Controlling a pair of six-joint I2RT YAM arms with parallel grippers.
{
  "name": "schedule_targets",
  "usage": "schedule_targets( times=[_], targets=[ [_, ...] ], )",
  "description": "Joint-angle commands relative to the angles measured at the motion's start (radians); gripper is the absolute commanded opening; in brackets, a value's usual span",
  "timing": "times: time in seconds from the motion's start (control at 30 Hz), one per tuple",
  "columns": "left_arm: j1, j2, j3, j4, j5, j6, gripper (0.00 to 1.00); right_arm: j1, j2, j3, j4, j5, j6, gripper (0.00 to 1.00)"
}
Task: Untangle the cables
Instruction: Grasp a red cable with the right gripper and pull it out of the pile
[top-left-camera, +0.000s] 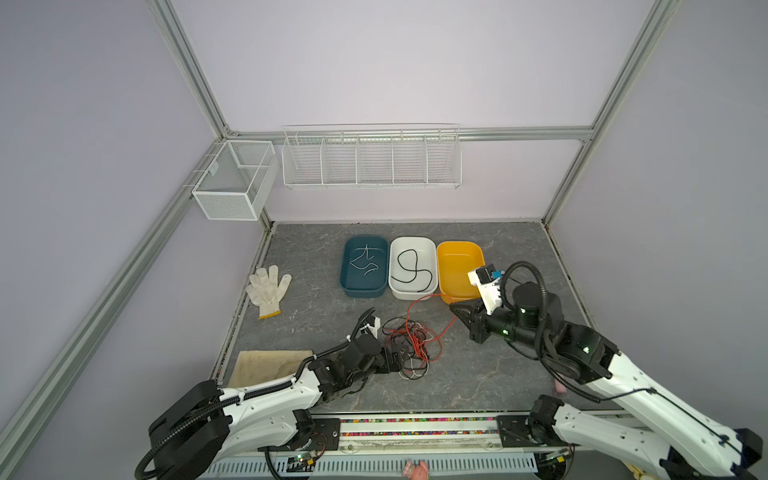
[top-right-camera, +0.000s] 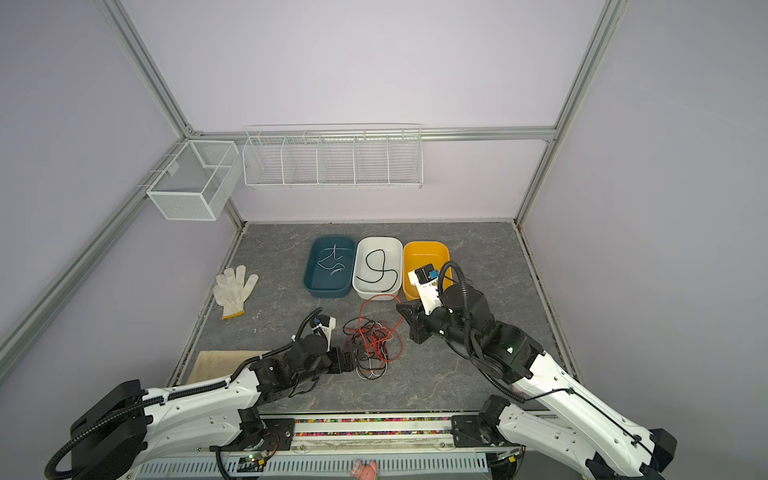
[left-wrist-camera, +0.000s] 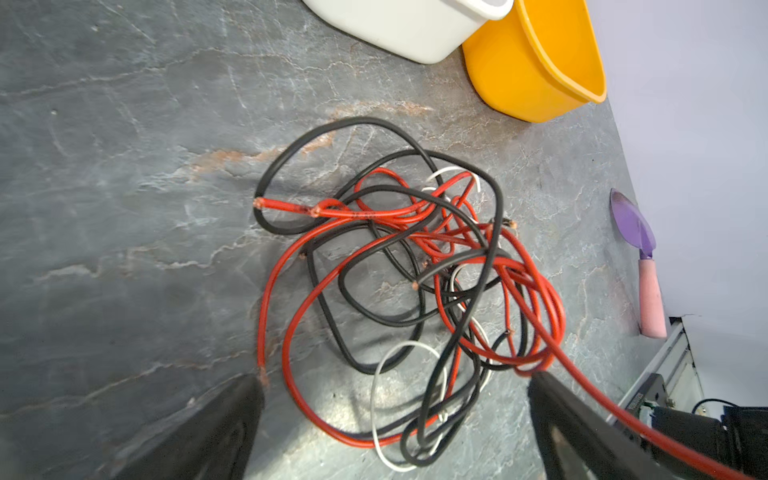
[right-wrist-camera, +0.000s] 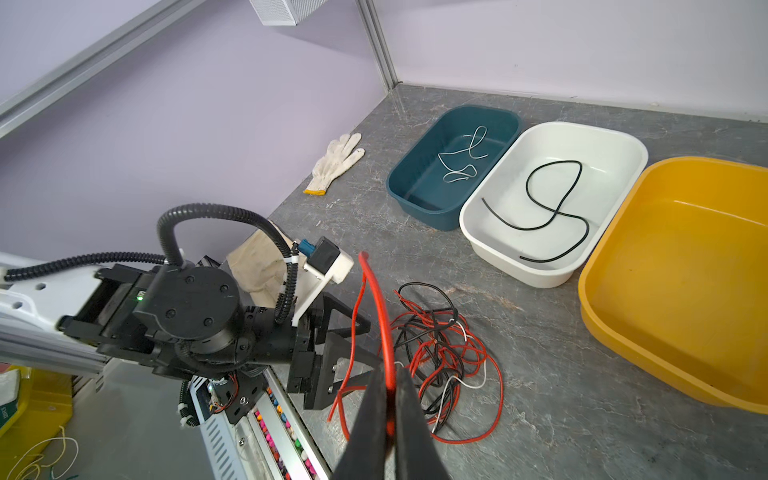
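Red is the strand to work. Your right gripper (right-wrist-camera: 390, 376) is clamped tight on a red cable (right-wrist-camera: 379, 303), raised off the grey stone-patterned tabletop (top-left-camera: 478, 374) just right of the tangle of cables (top-left-camera: 409, 345). The tangle lies mid-table, nearer than the three bins. Your left gripper (left-wrist-camera: 395, 378) is spread to its widest and holds nothing. It sits low at the near-left edge of the heap, its fingers (left-wrist-camera: 224, 415) straddling several loops. Before you pull, I'd close the left on the black and white strands, not the red, and pin them so the heap does not trail along. Then draw the red up and away to the right slowly. It is threaded among black loops, so ease off if anything cinches. The yellow bin (top-left-camera: 460, 244), rightmost in the row, holds nothing. The teal bin (top-left-camera: 361, 293) has a white wire (right-wrist-camera: 455, 152) and the white bin (top-left-camera: 411, 294) a black wire (right-wrist-camera: 556, 212), so red likely belongs in yellow.
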Motion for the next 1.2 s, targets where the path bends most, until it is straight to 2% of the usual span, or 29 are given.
schedule_targets(
  times=[0.0,0.27,0.4,0.57,0.9,1.17],
  targets=[
    [-0.005,0.016,-0.009,0.028,0.002,-0.021,0.99,0.005,-0.012,0.060,-0.076,0.045,-0.030,0.07],
    [-0.005,0.026,-0.016,0.031,-0.007,-0.021,0.99,0.003,-0.046,0.166,-0.175,0.235,-0.047,0.07],
    [-0.005,0.027,-0.015,0.025,-0.013,-0.021,0.99,-0.003,-0.046,0.208,-0.198,0.289,-0.046,0.07],
    [-0.005,0.033,-0.010,0.024,-0.014,-0.017,0.99,-0.014,-0.042,0.245,-0.201,0.279,-0.045,0.07],
    [-0.005,0.081,0.018,0.069,0.022,-0.010,0.99,-0.035,0.039,0.348,-0.291,0.146,0.026,0.07],
    [-0.021,0.168,0.098,0.116,0.086,0.022,0.99,-0.055,0.086,0.397,-0.334,0.167,0.020,0.07]
  ],
)
